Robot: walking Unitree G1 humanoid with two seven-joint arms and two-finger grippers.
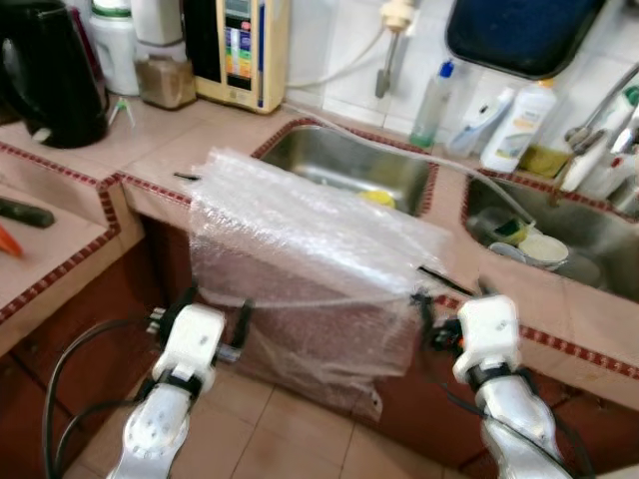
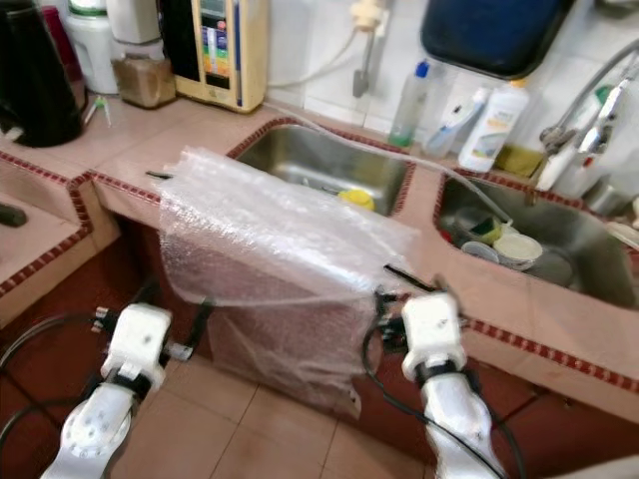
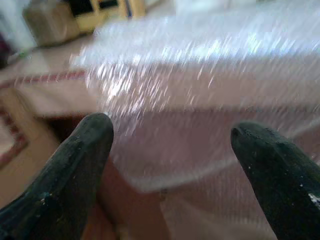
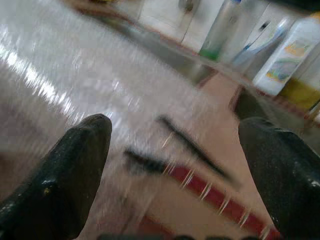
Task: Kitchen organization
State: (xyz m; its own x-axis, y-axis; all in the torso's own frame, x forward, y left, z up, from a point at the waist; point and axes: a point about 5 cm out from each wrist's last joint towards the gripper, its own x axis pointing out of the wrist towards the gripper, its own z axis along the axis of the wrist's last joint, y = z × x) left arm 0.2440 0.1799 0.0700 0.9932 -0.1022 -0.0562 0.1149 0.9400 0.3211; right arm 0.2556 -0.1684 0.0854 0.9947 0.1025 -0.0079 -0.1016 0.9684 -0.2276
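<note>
Sheet of bubble wrap (image 1: pixel 310 249) lies draped over the front edge of the tiled table (image 1: pixel 559 309), directly before the left sink (image 1: pixel 349 160); upper part rests on the tile and partly over the sink's near rim, lower part hangs down the cabinet face toward the floor. Judgement: it stays put only by its own weight on the ledge, so a light pull from below would likely slide it off. Material is thin, clear, dimpled plastic, glossy with scattered highlights, creased and limp, no rigid shape. Left pincer (image 3: pixel 170 145) is released, fingers spread wide, aimed at the hanging part from the sheet's left lower side, near but not touching. Right pincer (image 4: pixel 175 145) likewise released, fingers wide apart, at the sheet's right edge where it meets the table lip; two thin dark sticks (image 4: pixel 185 142) lie on the tile beside the sheet there. Contact with the plastic cannot be confirmed in either wrist view, both blurred. Judgement: both arms flank the sheet to gather or fold it.
</note>
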